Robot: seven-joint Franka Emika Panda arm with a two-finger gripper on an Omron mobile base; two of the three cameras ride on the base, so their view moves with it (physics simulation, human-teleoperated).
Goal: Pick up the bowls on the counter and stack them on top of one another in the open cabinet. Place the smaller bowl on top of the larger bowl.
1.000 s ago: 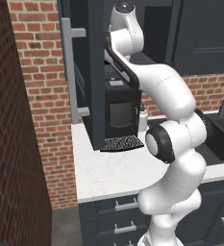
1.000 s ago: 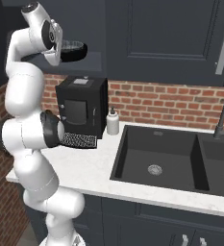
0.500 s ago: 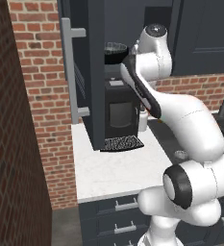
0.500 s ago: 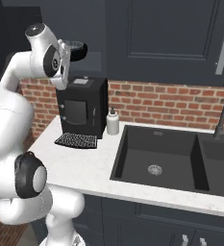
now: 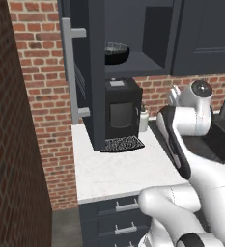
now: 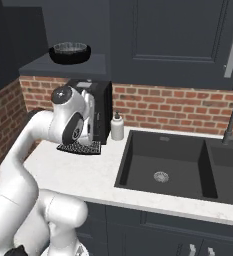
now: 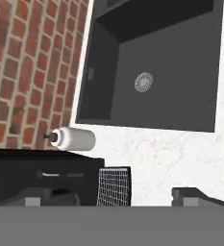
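Observation:
The larger black bowl (image 5: 115,54) (image 6: 69,54) stands on the shelf of the open cabinet (image 5: 139,62) (image 6: 35,66). The smaller grey bowl (image 6: 70,47) rests inside it, its speckled pale inside showing. In the hand view my gripper (image 7: 123,197) is open, its two fingertips (image 7: 194,196) far apart with nothing between them. It looks down over the white counter (image 7: 180,153) (image 5: 119,169) and is well away from the bowls. My arm is folded low in front of the coffee machine.
A black coffee machine (image 5: 119,110) (image 6: 100,112) with a mesh drip tray (image 7: 113,185) stands under the cabinet. Beside it is a white soap dispenser (image 7: 76,139) (image 6: 117,127). The dark sink (image 7: 152,81) (image 6: 163,167) lies to the right. The cabinet door (image 5: 92,72) juts out over the counter.
The hand was up at the cabinet shelf with a dark bowl at it. The arm has since folded down over the counter, and the bowls stay on the shelf.

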